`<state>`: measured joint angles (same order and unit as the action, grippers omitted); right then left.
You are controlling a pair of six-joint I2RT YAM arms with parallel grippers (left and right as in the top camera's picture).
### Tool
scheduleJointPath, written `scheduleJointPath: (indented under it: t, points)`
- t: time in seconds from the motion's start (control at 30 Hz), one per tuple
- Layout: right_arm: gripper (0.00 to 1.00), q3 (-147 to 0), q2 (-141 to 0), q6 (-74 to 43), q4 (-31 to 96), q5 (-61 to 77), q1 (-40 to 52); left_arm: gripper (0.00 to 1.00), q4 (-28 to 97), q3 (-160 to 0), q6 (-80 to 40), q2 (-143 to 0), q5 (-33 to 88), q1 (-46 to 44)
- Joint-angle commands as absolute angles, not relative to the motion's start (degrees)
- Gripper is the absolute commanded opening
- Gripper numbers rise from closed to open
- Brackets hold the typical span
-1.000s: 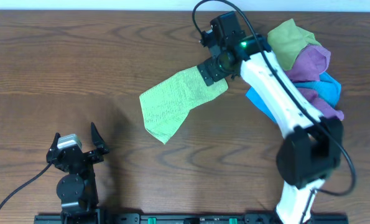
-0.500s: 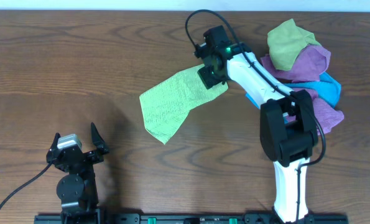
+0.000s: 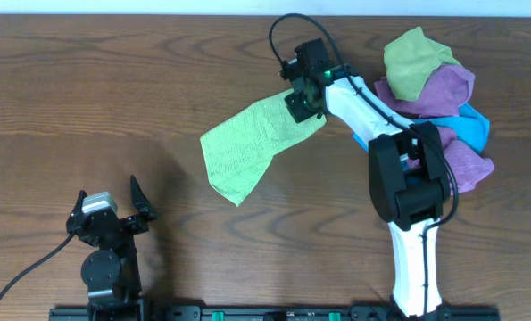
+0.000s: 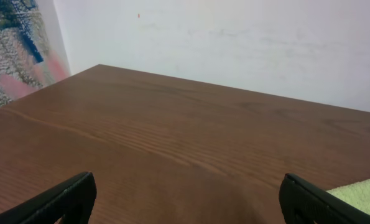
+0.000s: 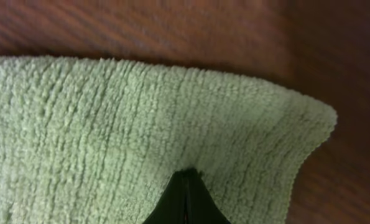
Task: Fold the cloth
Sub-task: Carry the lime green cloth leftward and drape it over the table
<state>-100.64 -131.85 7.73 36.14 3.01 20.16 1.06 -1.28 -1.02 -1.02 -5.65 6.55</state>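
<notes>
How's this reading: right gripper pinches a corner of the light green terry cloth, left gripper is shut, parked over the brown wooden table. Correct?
Not quite. The left gripper is open, not shut: the left wrist view shows its fingers wide apart over the brown wooden table. The right gripper is shut on top of the light green terry cloth, not pinching it.

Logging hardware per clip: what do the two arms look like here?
The right arm has white links and black joints, a green light and a looping black cable; the right gripper is black. The left arm and left gripper are black, with a silver block at the wrist and a black cable.
</notes>
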Motion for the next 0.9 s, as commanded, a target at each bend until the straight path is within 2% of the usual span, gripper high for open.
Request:
scheduleJointPath:
  t: [0.0,0.37,0.47,0.5,0.53,0.63,0.7,0.73,0.87]
  points:
    - [0.01,-100.53,-132.99,7.31,34.13,3.2,19.29,0.95,3.62,-0.25,0.01,-1.02,-7.64,6.79]
    - [0.02,-100.6,-133.32,2.28,23.51,3.29,18.98,0.95,3.62,-0.25,0.01,-1.02,-7.64,6.79]
    - [0.14,-102.17,-132.31,2.13,28.67,4.4,19.16,0.95,3.62,-0.25,0.01,-1.02,-7.64,6.79]
    - [0.26,-102.98,-131.46,2.15,31.86,5.39,19.2,0.95,3.62,-0.25,0.01,-1.02,-7.64,6.79]
    - [0.29,-103.79,-130.47,2.15,35.22,6.13,19.27,0.95,3.62,-0.27,0.01,-1.02,-7.64,6.79]
    - [0.22,-104.51,-127.66,2.15,42.5,5.32,19.27,0.95,3.62,-0.25,0.01,-1.02,-7.64,6.79]
    - [0.24,-104.51,-125.91,2.15,45.89,3.36,18.96,0.95,3.62,-0.27,0.01,-1.02,-7.64,6.79]
    - [0.33,-104.51,-124.97,2.15,47.64,1.56,18.74,0.95,3.62,-0.25,0.01,-1.02,-7.64,6.79]
    - [0.56,-104.51,-124.16,2.15,48.99,-1.3,16.97,0.95,3.62,-0.25,0.01,-1.02,-7.64,6.79]
